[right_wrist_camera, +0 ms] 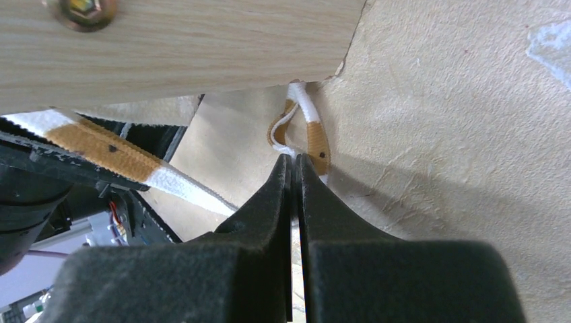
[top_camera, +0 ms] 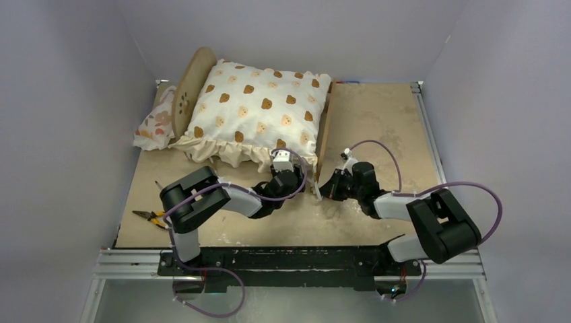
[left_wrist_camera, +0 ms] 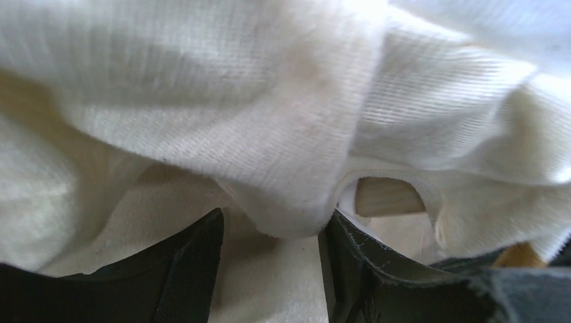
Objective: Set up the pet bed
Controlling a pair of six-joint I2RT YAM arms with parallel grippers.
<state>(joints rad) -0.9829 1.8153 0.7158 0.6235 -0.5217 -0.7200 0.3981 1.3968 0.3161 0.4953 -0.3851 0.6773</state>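
Pet bed (top_camera: 325, 126) at far left of table (top_camera: 377, 121), rounded headboard (top_camera: 190, 84) upright at its left end. Nearly all covered by bear-print cushion (top_camera: 259, 111), with ruffle draped over near rail. Behind headboard, outside frame, small floral pillow (top_camera: 153, 128). Near table's left edge, well apart from bed, pair of pliers (top_camera: 151, 217).

Left gripper (top_camera: 284, 158) up against cushion's near ruffle, close to bed's near right corner. From left wrist camera: fingers (left_wrist_camera: 192, 269) spread apart, holding nothing firmly, with fold of cream fabric hanging loose in gap. Beneath fabric, bit of pale wood (left_wrist_camera: 387, 196) peeking out.

Right gripper (top_camera: 325, 190) low over table, just beside same near right corner of bed. From right wrist camera: fingertips (right_wrist_camera: 269, 202) pressed tight together, clamped on white end of tan-and-white strap (right_wrist_camera: 316, 141) looped out from under corner of wooden board (right_wrist_camera: 202, 47). In board's upper left, hex bolt (right_wrist_camera: 86, 10). Farther left, second stretch of same striped strap running slantwise below board, partly across dark, blurred parts.
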